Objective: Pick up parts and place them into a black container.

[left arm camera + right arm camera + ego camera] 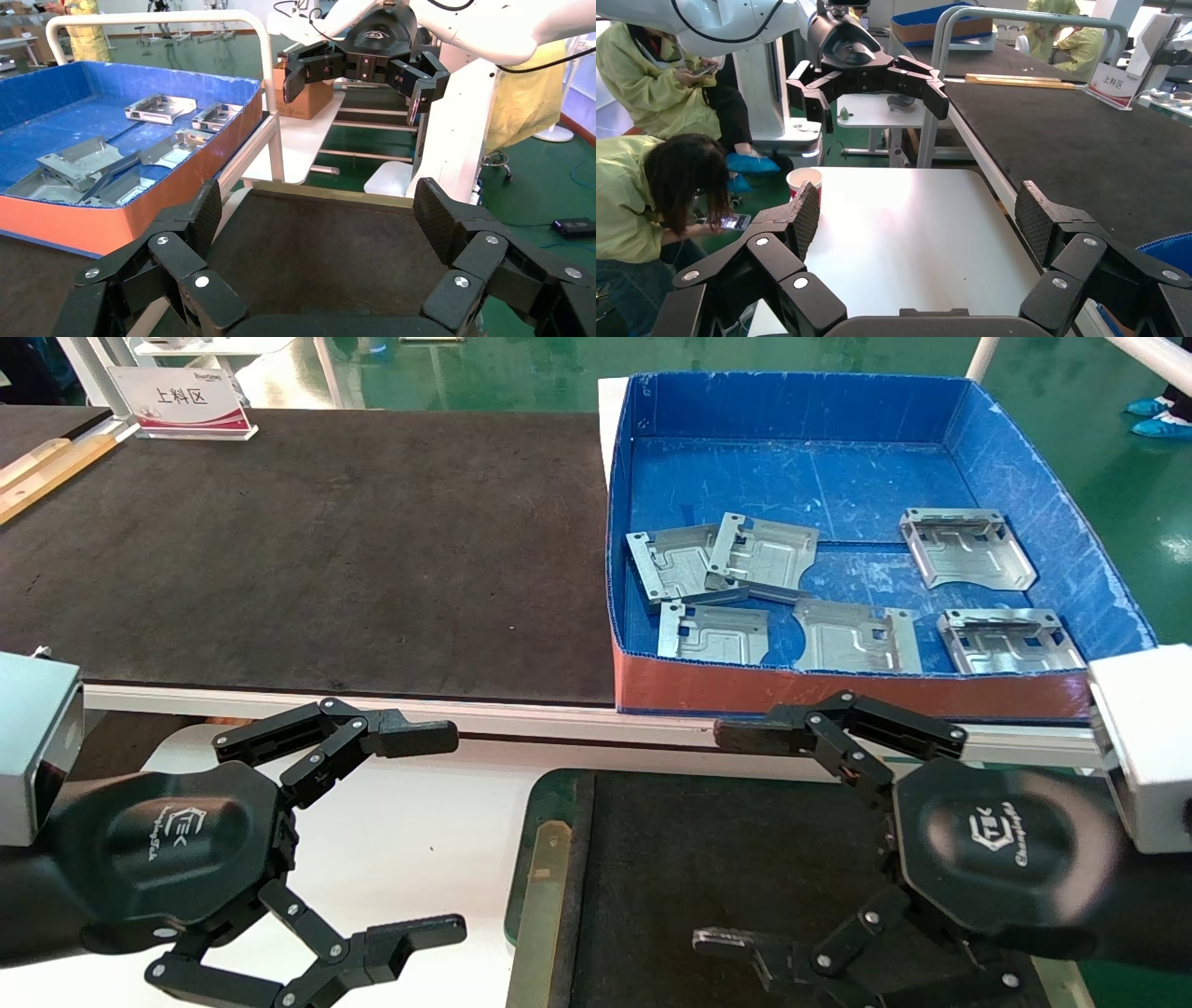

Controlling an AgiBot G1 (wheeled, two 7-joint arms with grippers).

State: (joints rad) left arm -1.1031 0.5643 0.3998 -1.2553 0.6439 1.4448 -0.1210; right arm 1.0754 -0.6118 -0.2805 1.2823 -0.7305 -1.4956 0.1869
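Bench (326, 551) | six parts (712, 633) in blue box (1071, 533) | black container (708, 859) bare | left gripper (438, 831), right gripper (722, 840) jaws open, holding nothing

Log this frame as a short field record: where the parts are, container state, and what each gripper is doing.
parts: six silver-grey stamped sheet-metal plates, all lying in the blue cardboard box with red front; two at the box's left overlap
container: shallow black felt-lined tray with green rim, near the robot, no plate visible in it
left gripper: open, holding nothing, over the white table left of the tray
right gripper: open, holding nothing, over the tray
progress: no plate picked yet
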